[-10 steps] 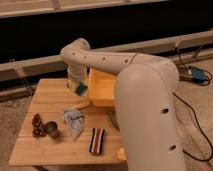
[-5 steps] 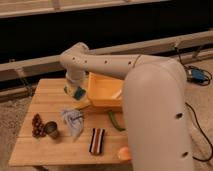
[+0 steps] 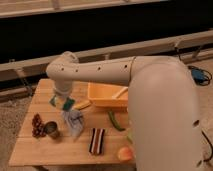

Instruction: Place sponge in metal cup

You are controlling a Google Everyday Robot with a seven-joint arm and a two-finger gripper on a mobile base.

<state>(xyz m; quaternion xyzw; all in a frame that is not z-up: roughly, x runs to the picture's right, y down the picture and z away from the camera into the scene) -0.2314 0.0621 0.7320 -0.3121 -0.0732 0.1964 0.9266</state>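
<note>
The sponge (image 3: 64, 103), a small dark green-teal block, hangs at the tip of my gripper (image 3: 62, 100), which is shut on it. It is held above the left part of the wooden table (image 3: 30, 150). The metal cup (image 3: 51, 130), a small dark grey tumbler, stands upright near the table's front left. It is below and slightly left of the sponge, and the two are apart. My large white arm reaches in from the right and hides the table's right side.
A dark red cluster (image 3: 37, 125) lies left of the cup. A crumpled clear bag (image 3: 74, 122) lies right of it. A yellow bin (image 3: 106, 96), a long green vegetable (image 3: 116, 121), a dark striped packet (image 3: 97, 140) and an orange item (image 3: 125, 153) lie further right.
My gripper has carried the sponge left and to the front, from beside the yellow bin towards the metal cup. The things on the table have not moved.
</note>
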